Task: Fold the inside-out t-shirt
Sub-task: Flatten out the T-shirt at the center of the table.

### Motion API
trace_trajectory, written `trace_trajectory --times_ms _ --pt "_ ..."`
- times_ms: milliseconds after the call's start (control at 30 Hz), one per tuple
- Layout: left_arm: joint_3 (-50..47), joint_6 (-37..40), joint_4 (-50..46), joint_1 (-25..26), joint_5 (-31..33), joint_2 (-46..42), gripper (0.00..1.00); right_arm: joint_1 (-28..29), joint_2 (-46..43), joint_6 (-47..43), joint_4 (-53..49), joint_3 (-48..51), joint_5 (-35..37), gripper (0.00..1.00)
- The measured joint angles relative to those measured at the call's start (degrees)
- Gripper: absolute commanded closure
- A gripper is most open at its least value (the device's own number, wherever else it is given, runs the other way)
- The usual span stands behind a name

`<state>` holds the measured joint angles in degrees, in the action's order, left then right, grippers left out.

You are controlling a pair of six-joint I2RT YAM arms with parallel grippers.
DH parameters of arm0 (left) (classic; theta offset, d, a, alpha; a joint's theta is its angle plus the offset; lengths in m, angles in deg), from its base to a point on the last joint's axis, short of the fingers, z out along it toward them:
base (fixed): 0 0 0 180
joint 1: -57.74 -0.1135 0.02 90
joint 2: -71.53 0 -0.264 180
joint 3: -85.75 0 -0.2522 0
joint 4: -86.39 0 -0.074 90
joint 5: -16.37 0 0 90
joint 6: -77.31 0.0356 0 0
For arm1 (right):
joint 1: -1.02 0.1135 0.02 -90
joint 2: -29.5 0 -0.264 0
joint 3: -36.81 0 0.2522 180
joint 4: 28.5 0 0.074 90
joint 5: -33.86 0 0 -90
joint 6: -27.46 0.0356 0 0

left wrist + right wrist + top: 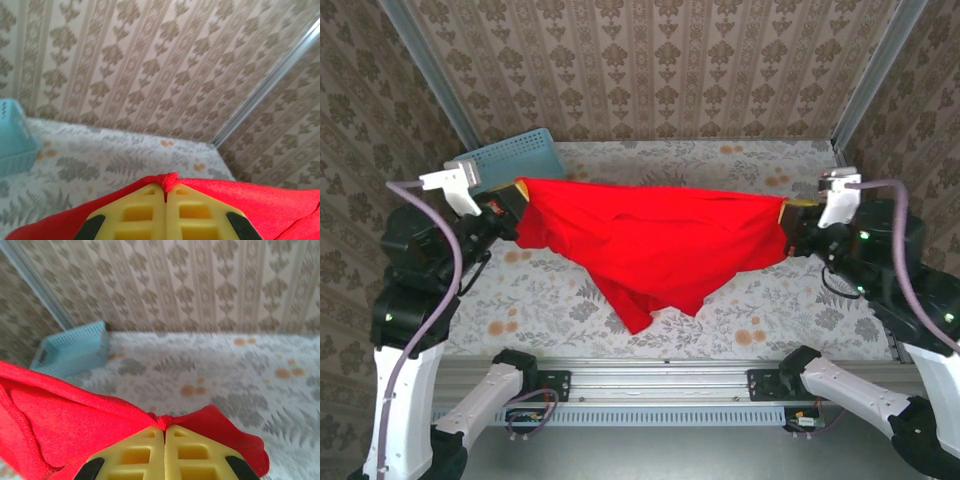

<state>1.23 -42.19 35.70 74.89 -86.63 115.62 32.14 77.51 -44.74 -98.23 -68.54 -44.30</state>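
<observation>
The left gripper [165, 192] and right gripper [164, 431], jaws pressed together, each pinch a t-shirt [660, 245] edge. The cloth spans between them, sagging toward the table [770, 322].

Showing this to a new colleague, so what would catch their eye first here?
The bright red t-shirt hangs stretched between the left gripper and the right gripper, both shut on its edge, sagging toward the flowered table. Behind it, a blue basket sits at the far left.

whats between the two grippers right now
The red t-shirt spans the whole gap. Its top edge runs straight from the left gripper to the right gripper, and the rest hangs below. The top view shows this.
</observation>
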Motion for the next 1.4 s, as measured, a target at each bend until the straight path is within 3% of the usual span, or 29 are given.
trace_trajectory --times_ms 133,267,567,900,1000,1133,1300,1400 --pt "2.4 0.1 2.8 0.0 -1.8 -1.4 1.0 0.0 -0.7 -0.1 0.7 -4.5 -3.1 1.0" --pt "0.3 0.0 5.3 0.0 -2.0 -1.2 1.0 0.0 -0.3 0.0 1.7 -2.3 -1.8 1.0" --pt "-7.9 0.0 1.7 -0.1 -0.1 12.9 1.0 -0.2 10.3 -0.3 0.9 6.6 3.3 1.0" --pt "-14.4 0.6 4.8 -0.1 -4.7 -2.9 1.0 -0.2 -1.6 -4.0 2.2 10.6 -2.5 1.0" --pt "-17.0 0.6 6.4 -0.1 -5.3 -2.9 1.0 -0.2 -2.1 -3.5 3.5 14.9 -2.7 1.0" --pt "-20.5 0.6 5.0 -0.1 -4.3 5.5 1.0 -0.9 3.2 -0.9 4.8 23.1 -3.0 1.0" --pt "-21.6 0.7 1.2 -0.8 0.8 20.7 1.0 -3.7 16.0 3.1 9.6 29.6 -6.5 1.0" --pt "-22.5 0.7 0.0 -1.9 2.7 26.5 1.0 -4.7 22.9 5.0 12.5 31.2 -8.5 0.9"
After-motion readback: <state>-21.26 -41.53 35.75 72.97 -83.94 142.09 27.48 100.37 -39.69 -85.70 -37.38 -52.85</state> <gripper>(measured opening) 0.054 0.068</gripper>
